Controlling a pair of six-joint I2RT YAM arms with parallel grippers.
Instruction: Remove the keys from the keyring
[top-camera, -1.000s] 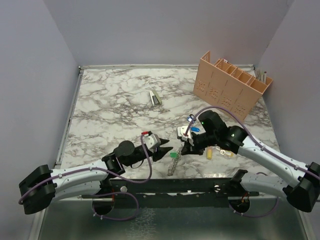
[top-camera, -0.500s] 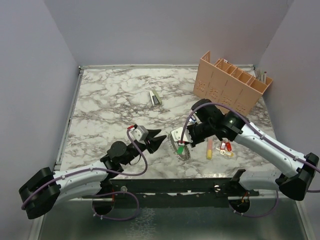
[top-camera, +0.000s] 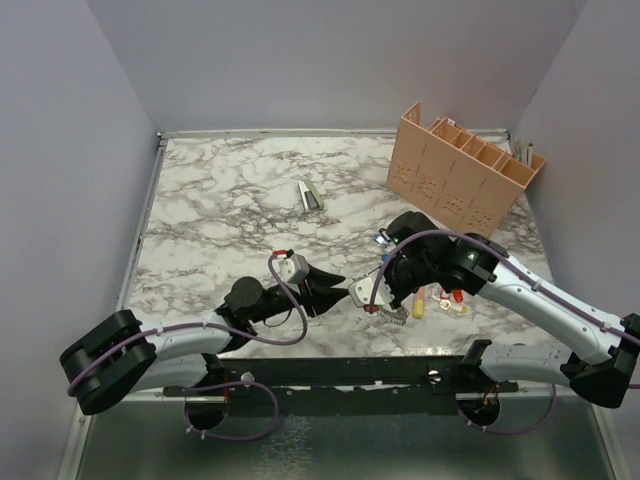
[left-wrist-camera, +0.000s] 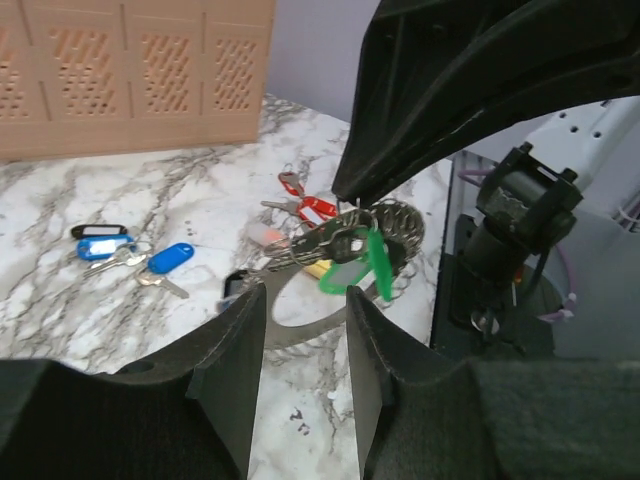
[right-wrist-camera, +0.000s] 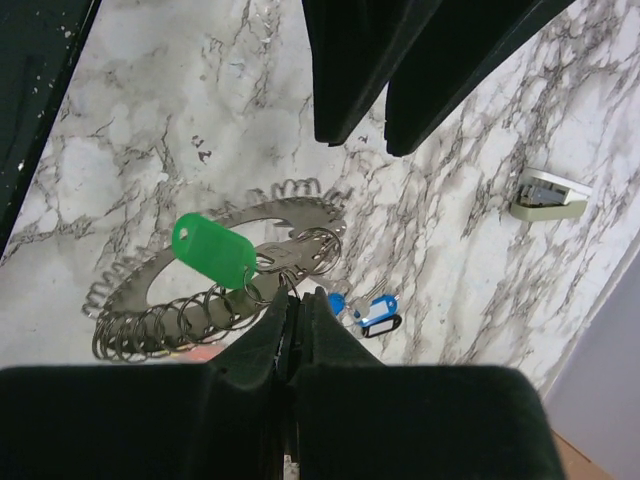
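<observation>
Toward the bench's near edge, the left claw hung released, jaws apart, just short of the keyring. One green-tagged key sat on that ring, whose rim the right claw clenched. Blue-tagged keys lay loose beyond.

Grey coiled keyring with green-tagged key at its rim

The keyring is dull grey coiled metal, its green key tag glossy plastic (slightly translucent); the tabletop is smooth, marble-patterned, the peach rack matt plastic.
</observation>
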